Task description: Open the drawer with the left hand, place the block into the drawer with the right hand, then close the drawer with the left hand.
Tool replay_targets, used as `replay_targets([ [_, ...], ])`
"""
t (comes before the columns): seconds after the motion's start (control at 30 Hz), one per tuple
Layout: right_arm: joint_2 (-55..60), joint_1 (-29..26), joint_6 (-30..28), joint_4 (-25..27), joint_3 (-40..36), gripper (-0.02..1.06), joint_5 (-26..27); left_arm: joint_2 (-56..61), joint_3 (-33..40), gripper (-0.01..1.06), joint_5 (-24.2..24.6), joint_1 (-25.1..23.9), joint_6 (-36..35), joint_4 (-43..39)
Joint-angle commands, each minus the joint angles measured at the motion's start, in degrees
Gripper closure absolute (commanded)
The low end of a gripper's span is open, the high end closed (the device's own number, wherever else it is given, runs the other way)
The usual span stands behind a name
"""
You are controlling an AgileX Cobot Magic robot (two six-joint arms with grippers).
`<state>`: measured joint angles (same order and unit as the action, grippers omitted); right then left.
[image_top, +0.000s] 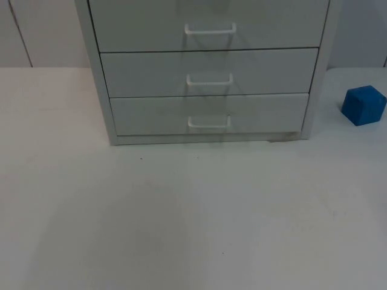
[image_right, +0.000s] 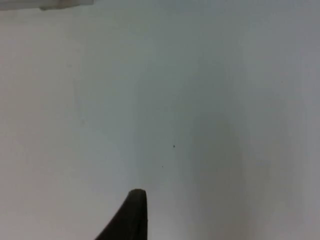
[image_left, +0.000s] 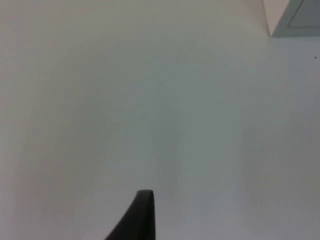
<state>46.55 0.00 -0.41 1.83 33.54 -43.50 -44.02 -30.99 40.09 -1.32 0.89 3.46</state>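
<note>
Top view: blue block beside shut drawer unit.

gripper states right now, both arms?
Left gripper: over bare table, holding nothing, fingers cannot be told.
Right gripper: same.

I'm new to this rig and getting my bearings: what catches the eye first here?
A white drawer cabinet stands at the table's far side, its three drawers shut, each with a white handle. A blue block sits on the table to the cabinet's right, apart from it.
</note>
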Motion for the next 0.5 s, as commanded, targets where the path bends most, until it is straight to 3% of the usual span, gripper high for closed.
replay_targets([
  [0.0, 0.7, -0.1, -0.6, -0.2, 0.7, 0.01, 0.9, -1.6, -0.3, 0.00, -1.1, -0.1, 1.2, 1.7],
  [0.23, 0.8, -0.1, -1.3, -0.2, 0.7, 0.01, 1.0, -7.0, -4.4, 0.02, 1.3, -0.1, 9.3, 7.3],
  [0.37, 1.3, -0.1, -1.3, -0.2, 0.7, 0.01, 1.0, -11.1, -8.8, 0.18, 1.5, 1.5, 20.6, 14.1],
  [0.47, 1.2, -0.1, -1.3, -0.2, 0.7, 0.01, 1.1, -13.5, -10.3, 0.20, 1.5, 4.1, 26.8, 16.8],
])
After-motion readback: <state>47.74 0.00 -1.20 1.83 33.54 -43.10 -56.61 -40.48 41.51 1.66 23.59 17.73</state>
